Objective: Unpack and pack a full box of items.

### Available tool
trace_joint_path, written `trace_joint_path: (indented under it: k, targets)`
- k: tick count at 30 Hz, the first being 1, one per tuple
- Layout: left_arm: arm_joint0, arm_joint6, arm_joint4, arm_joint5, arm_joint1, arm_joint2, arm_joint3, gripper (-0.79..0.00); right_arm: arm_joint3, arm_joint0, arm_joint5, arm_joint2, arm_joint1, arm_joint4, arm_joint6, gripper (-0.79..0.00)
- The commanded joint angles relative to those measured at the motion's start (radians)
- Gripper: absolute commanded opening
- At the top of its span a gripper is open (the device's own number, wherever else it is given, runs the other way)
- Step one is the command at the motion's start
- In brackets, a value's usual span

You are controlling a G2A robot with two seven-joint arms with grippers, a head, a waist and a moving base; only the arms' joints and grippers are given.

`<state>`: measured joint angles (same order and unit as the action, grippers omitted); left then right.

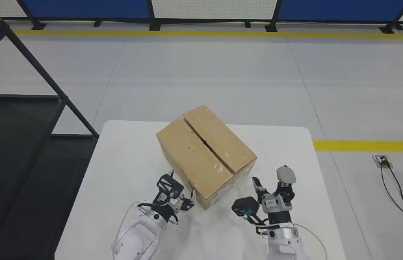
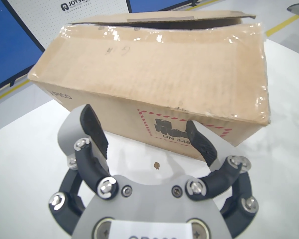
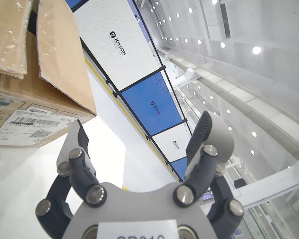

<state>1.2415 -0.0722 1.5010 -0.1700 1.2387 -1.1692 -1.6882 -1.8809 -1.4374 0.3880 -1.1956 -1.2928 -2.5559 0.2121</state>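
1. Cardboard box [image 1: 205, 153] sits mid-table [image 1: 286, 149], turned at an angle. Its top flaps are down but not flush, with a dark gap along the seam and glossy tape [image 2: 164, 35] over them.
2. Left gripper [image 2: 139, 120] is spread wide and holds nothing. It is low over the table, just in front of the box side with the red-dashed hazard mark [image 2: 164, 130].
3. Right gripper [image 3: 142, 123] is spread wide and also holds nothing. It is pitched upward, just beside the box corner with the shipping label [image 3: 22, 123].
4. Small brown speck [image 2: 156, 165] lies on the table between the left fingers.
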Motion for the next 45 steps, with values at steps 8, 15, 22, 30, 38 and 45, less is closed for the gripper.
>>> trace_joint_path:
  k: [8,15,22,30,38,45]
  targets:
    - [-0.036,-0.008,0.039,-0.032,0.009,0.053,0.015,0.0,-0.036,-0.059,0.052,-0.022,-0.004,0.006,-0.04,0.0]
    - [-0.063,-0.01,0.047,-0.048,0.017,0.086,0.038,0.0,-0.066,-0.076,0.047,-0.027,-0.009,-0.011,-0.052,0.0]
    - [-0.076,0.005,0.057,-0.058,0.023,0.101,0.041,0.0,-0.083,-0.09,0.03,-0.029,-0.014,-0.019,-0.065,0.0]
    - [0.038,0.073,0.002,-0.021,-0.002,-0.079,-0.078,0.0,-0.077,-0.063,-0.051,-0.032,-0.015,0.067,-0.171,0.0]
    - [0.128,0.097,-0.177,0.032,-0.02,-0.327,-0.104,0.0,-0.072,-0.04,-0.083,-0.02,-0.019,0.09,-0.223,0.0]
    - [0.062,0.011,-0.325,0.007,-0.031,-0.471,-0.008,0.0,-0.1,-0.061,-0.085,-0.022,-0.02,0.075,-0.239,0.0]
